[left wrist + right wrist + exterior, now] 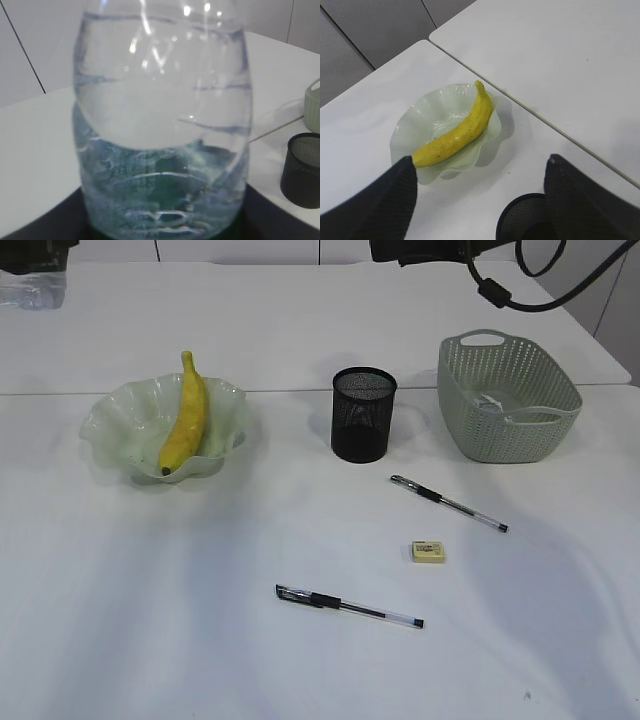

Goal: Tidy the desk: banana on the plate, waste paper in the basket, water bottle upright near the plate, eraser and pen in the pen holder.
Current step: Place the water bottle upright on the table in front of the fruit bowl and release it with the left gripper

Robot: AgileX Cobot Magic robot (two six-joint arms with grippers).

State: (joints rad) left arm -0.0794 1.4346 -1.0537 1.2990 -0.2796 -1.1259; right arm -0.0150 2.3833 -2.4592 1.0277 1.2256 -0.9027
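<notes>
Left gripper [162, 232] clamped on the water bottle [162, 125], held aloft at the far left; right gripper [480, 185] spread wide, empty. Best lowered straight and set upright just beside the plate [112, 420], clear of its rim. Banana [186, 418] on plate; crumpled paper [495, 405] in basket [508, 435]; pen holder [363, 415] apparently empty.

Bright even overhead light, soft faint shadows, glare glints on close, blurred water bottle [162, 125]
</notes>
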